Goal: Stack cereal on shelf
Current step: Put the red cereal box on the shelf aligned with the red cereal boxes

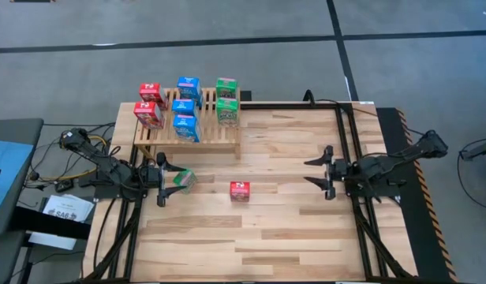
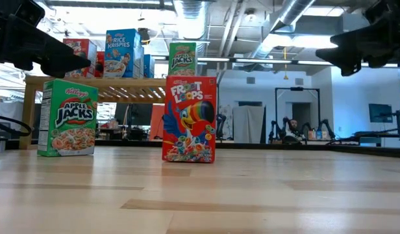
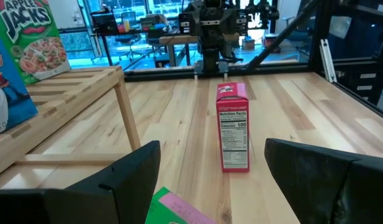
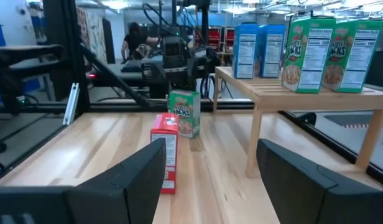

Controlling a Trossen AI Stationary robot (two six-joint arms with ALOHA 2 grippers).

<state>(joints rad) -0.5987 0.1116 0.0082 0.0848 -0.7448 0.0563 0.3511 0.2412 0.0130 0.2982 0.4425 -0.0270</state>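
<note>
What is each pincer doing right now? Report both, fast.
Left pincer: open, fingers above the green cereal box standing on the table, not closed on it.
Right pincer: open, holding nothing, at the table's right side.

A: What is obscured at the left hand?

B: In the high view the green box sits below its fingers; contact cannot be confirmed. The left wrist view crops that box at the frame edge.

A: The shelf?

B: The low view hides the rear boxes behind the front ones. The right wrist view crops its far end.

A: The background?

B: Seated person, too small to make out.
</note>
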